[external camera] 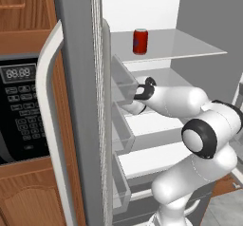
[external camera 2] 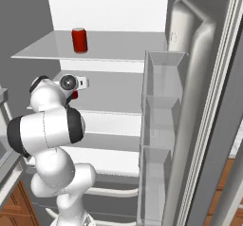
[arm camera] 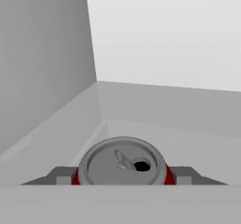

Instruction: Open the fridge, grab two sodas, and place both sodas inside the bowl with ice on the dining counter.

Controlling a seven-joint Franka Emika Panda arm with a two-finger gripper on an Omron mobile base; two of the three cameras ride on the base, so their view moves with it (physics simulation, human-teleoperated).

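The fridge point(external camera 2: 118, 11) stands with both doors swung open, its white shelves showing. One red soda point(external camera: 140, 41) point(external camera 2: 79, 40) stands upright on the top shelf. My arm reaches onto the shelf below it, toward the left wall. There a second soda point(arm camera: 122, 162), seen from above with its silver top and pull tab, sits between my fingertips point(arm camera: 63, 175). My gripper point(arm camera: 122, 177) is shut on this can, with a finger against each red side. In the right base view a sliver of that red soda point(external camera 2: 74, 95) peeks out under the hand.
The left fridge door point(external camera: 76, 78), with its white curved handle and clear bins point(external camera: 121, 80), stands close beside my wrist. The right door point(external camera 2: 204, 101) carries stacked bins point(external camera 2: 161, 111). A black microwave point(external camera: 19, 106) sits in wooden cabinets on the left.
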